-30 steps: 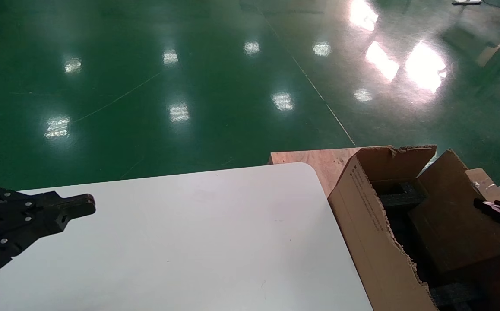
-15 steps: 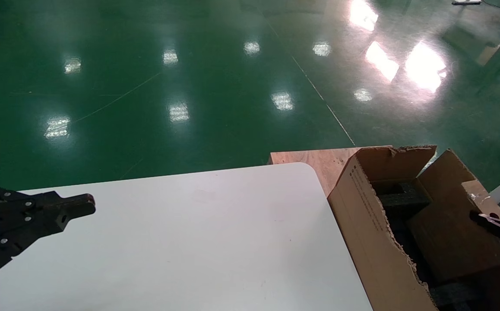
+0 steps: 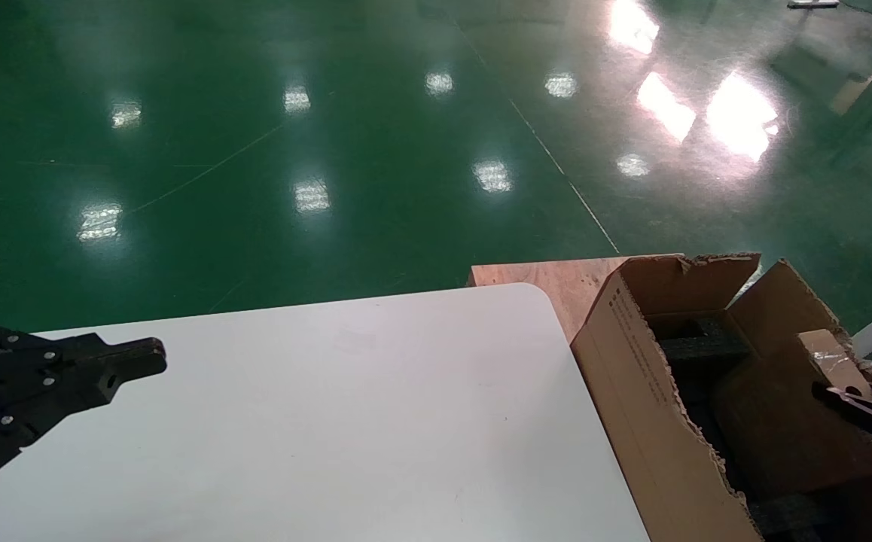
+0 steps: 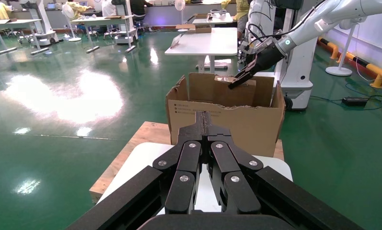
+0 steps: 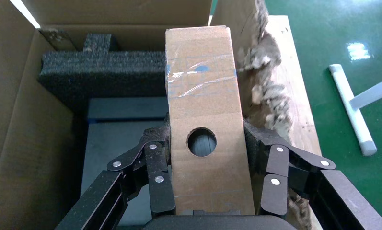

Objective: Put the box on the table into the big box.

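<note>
The small brown box [image 5: 203,96], taped and with a round hole in its broad face, is clamped between my right gripper's [image 5: 206,128] fingers. It hangs inside the big box [image 5: 16,120], over the black foam [image 5: 102,72]. In the head view the small box [image 3: 831,357] is held near the rim of the big torn-edged carton [image 3: 632,361] at the right, with the right gripper [image 3: 827,393] on it. My left gripper [image 3: 153,357] is shut and empty over the left of the white table [image 3: 330,421]; it also shows in the left wrist view [image 4: 203,117].
A reddish wooden board [image 3: 556,278] lies under the carton, beyond the table's rounded corner. Ragged torn cardboard [image 5: 270,91] runs along the carton's wall close beside the small box. Green floor lies all around.
My right gripper has sunk lower into the big carton with the small box in it. The left arm has not moved.
</note>
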Robot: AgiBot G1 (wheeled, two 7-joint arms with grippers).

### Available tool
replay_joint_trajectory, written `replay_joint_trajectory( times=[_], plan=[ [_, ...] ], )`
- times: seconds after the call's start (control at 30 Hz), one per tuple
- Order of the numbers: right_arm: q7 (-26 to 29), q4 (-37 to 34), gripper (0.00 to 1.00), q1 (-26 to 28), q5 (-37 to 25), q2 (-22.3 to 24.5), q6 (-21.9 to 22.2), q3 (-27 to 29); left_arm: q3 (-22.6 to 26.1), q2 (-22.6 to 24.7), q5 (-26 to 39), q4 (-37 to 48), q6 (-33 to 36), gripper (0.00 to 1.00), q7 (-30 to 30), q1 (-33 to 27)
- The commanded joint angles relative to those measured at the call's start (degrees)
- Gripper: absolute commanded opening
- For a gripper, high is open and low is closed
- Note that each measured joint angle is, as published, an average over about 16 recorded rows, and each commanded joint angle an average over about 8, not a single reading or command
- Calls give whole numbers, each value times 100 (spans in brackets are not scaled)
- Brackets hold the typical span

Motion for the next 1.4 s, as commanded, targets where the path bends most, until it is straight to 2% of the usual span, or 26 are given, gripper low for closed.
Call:
replay_joint_trajectory(
  times=[0.03,0.1,0.27,0.3,0.37,0.53,0.57,1.4],
  plan=[
    [-5,8,0,12,28,3,31,-71,0,0,0,0,0,3,0,0],
    [-18,4,0,24,64,-7,54,-133,0,0,0,0,0,16,0,0],
    [-47,-18,0,35,161,-47,105,-262,0,0,0,0,0,77,0,0],
    [-51,-23,5,34,177,-59,116,-287,0,0,0,0,0,87,0,0],
    [-56,-30,30,30,203,-80,135,-327,1,0,0,0,0,99,0,0],
    [-54,-44,92,8,244,-148,180,-427,0,-1,-1,1,-1,100,0,1],
    [-53,-46,100,4,247,-157,185,-438,0,-1,-1,1,-1,100,1,1],
    [-117,93,100,-3,249,-181,148,-345,1,-1,-2,2,-2,100,1,1]
  ],
)
